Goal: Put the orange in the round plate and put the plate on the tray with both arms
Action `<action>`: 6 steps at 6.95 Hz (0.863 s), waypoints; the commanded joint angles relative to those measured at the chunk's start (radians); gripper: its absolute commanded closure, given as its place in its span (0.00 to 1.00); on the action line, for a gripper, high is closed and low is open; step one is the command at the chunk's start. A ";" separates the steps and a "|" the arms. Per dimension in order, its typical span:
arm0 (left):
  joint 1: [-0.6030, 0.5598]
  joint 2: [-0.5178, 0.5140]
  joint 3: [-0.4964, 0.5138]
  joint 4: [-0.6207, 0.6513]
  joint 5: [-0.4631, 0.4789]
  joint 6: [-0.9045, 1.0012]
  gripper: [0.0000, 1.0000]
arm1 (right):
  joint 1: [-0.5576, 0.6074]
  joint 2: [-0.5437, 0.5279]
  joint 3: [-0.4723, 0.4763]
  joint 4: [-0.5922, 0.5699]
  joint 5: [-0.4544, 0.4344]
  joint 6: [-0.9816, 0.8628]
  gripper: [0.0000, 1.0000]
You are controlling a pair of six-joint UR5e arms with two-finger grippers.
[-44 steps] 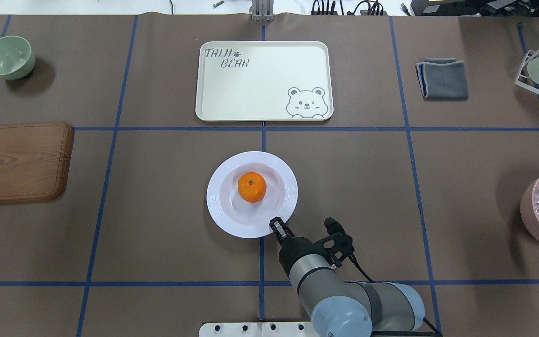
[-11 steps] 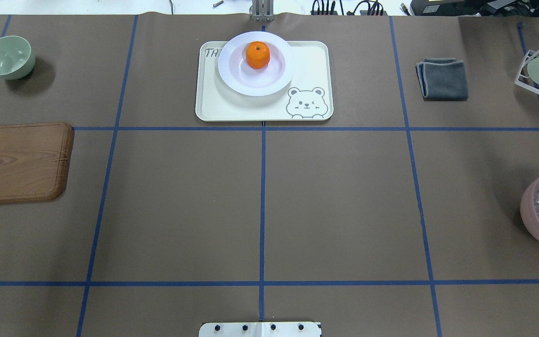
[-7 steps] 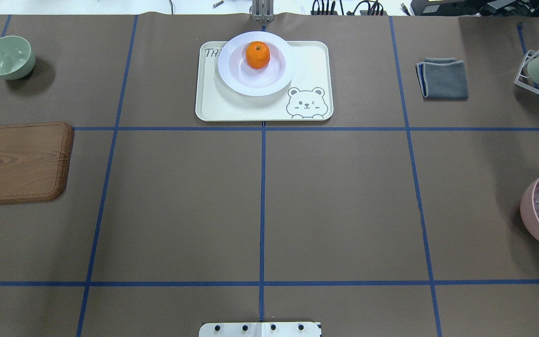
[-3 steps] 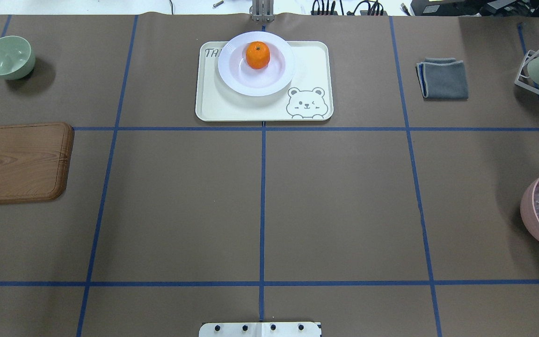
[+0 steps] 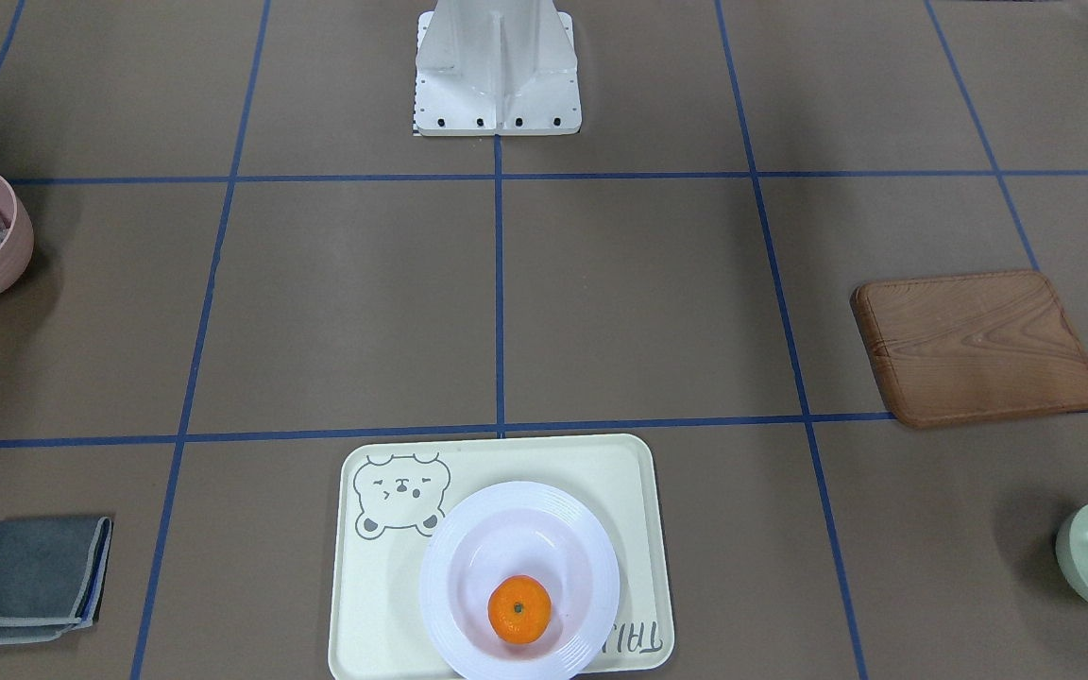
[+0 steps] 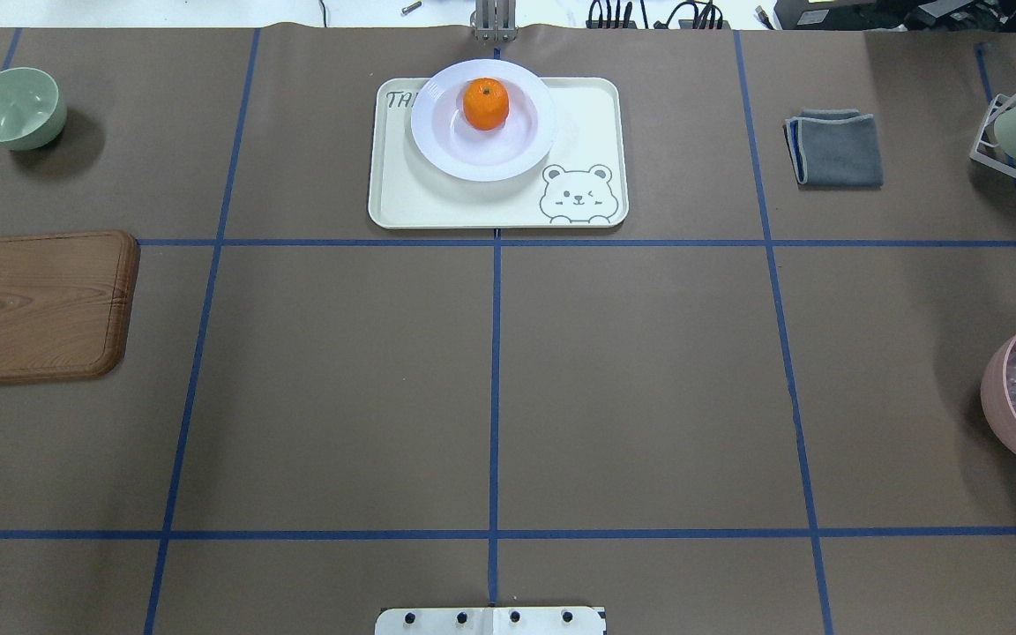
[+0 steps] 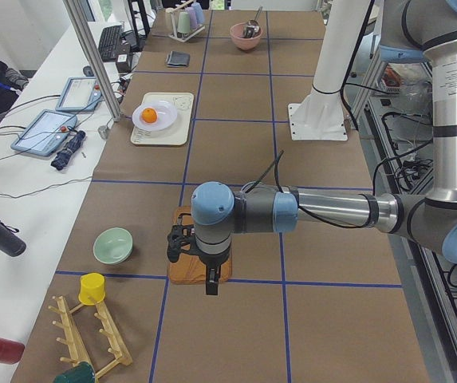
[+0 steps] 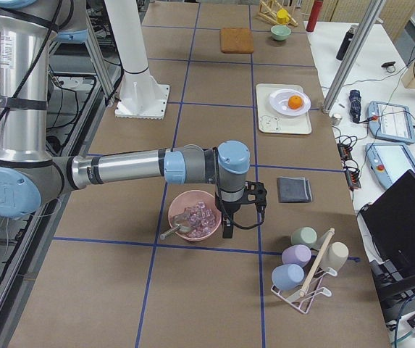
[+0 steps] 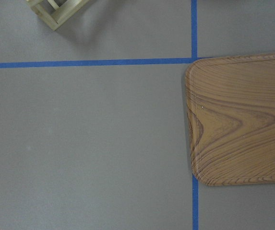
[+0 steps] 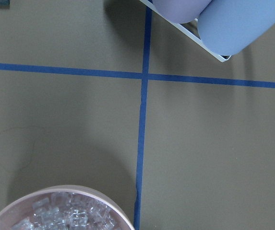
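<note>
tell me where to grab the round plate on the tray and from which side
Pinch the round plate by its wide ridged rim on the edge nearest the robot, coming in low from that side. The rim flares above the tray, likely leaving room for a finger beneath, and the orange sits toward the far side of the well, clear of that edge.

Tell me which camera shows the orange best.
The exterior front-facing view: the orange is nearest and largest there, unblocked, stem dot visible, sitting in the plate on the tray. The overhead view shows it smaller and farther away. Both side views show only a tiny orange spot. Neither wrist view shows it.
</note>
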State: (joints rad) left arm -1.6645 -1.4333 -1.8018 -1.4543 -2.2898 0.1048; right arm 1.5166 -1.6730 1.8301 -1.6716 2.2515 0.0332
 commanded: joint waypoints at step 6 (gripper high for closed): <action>0.000 0.004 -0.022 -0.011 0.000 0.001 0.01 | 0.000 -0.002 -0.003 0.000 0.049 0.001 0.00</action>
State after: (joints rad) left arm -1.6644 -1.4326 -1.8174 -1.4649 -2.2902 0.1060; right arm 1.5171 -1.6740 1.8292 -1.6719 2.2978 0.0337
